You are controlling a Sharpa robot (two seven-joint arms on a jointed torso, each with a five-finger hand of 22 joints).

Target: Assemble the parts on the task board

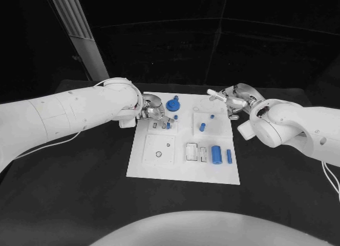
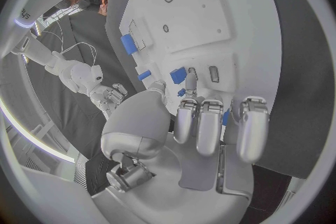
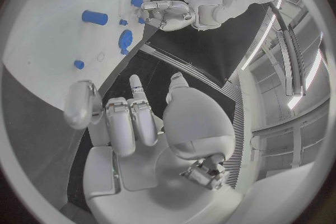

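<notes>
On the black table (image 1: pixel 74 174), places given from the task board (image 1: pixel 159 171):

Near edge of the board: a long blue cylinder (image 1: pixel 216 152) and a thin blue bar (image 1: pixel 229 156) lie side by side by the right corner, beside two rectangular recesses.

Middle of the board: a small blue peg (image 1: pixel 202 126) stands in a square recess.

Left edge, far half: the left hand (image 1: pixel 151 115) hangs over it, fingers curled down toward a small blue part (image 1: pixel 168 125); whether it grips that part I cannot tell.

Far part of the board: a round blue knob (image 1: pixel 174 106) stands just beyond the left hand.

Far right corner: the right hand (image 1: pixel 230 102) hovers off the board's edge, fingers apart, holding nothing.
</notes>
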